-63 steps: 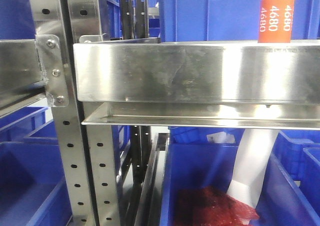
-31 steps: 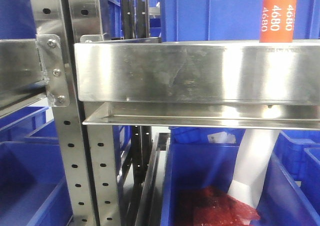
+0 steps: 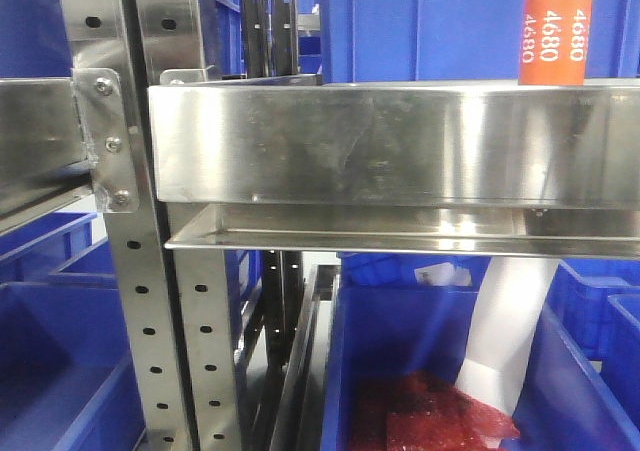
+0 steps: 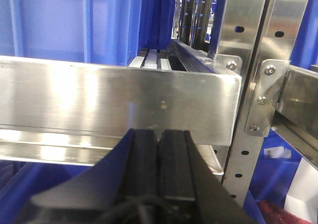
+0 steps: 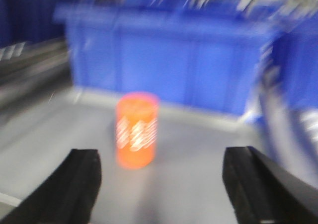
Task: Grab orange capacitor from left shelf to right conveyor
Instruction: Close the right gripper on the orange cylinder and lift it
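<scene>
Orange capacitor [image 3: 555,36] upright on right shelf, behind its front rail. Right gripper [image 5: 161,157] spread wide, empty; capacitor ahead, untouched, view blurred. Left gripper [image 4: 159,134] pressed closed, empty, near rail.

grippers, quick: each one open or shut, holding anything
Left gripper: shut, holding nothing.
Right gripper: open, empty; the orange capacitor stands ahead of it, ungripped.
</scene>
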